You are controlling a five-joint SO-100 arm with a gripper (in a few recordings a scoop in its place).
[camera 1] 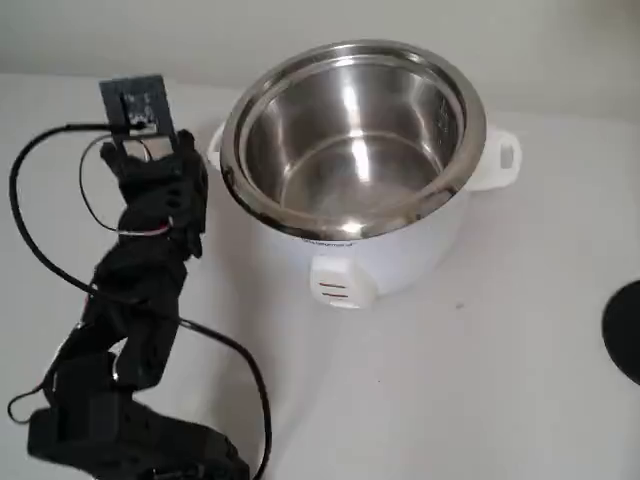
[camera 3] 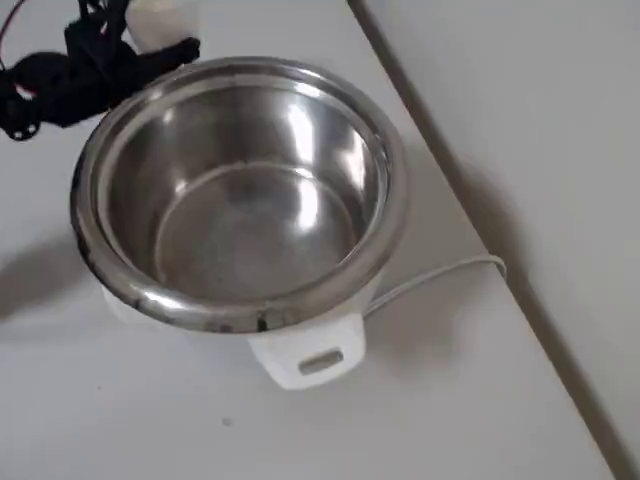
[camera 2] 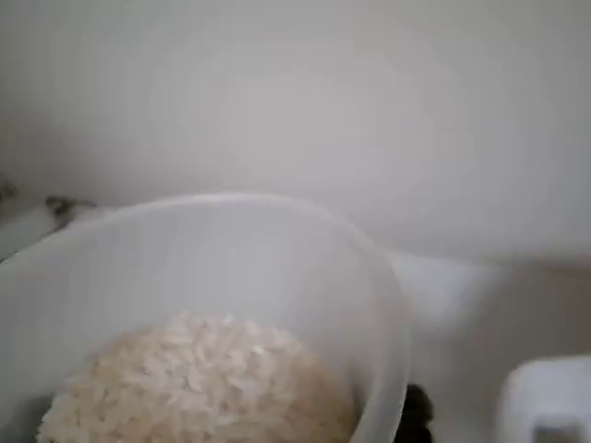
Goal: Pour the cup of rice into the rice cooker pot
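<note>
In the overhead view, your black 3D-printed arm (camera 1: 135, 300) reaches up the left side of the white table (camera 1: 480, 350), its gripper (camera 1: 160, 165) ending just beside the left wall of the white cooker body (camera 1: 370, 250). The large round shiny stainless-steel rice cooker pot (camera 1: 350, 140) sits in that body, and its floor looks bare. You cannot see the cup here, since the gripper hides it. A black round object (camera 1: 625, 330) is cut off by the right edge.

In the wrist view, the small translucent clear plastic cup (camera 2: 277, 249) sits close under the camera, upright, with a heap of small white rice grains (camera 2: 199, 383) in its bottom. A white cooker handle (camera 2: 545, 401) shows at lower right.

In the fixed view, the gripper (camera 3: 120, 50) is beyond the pot's rim (camera 3: 230, 310) at upper left, clenched around the pale cup (camera 3: 160, 20). A white cord (camera 3: 440, 275) trails off to the right of the cooker.
</note>
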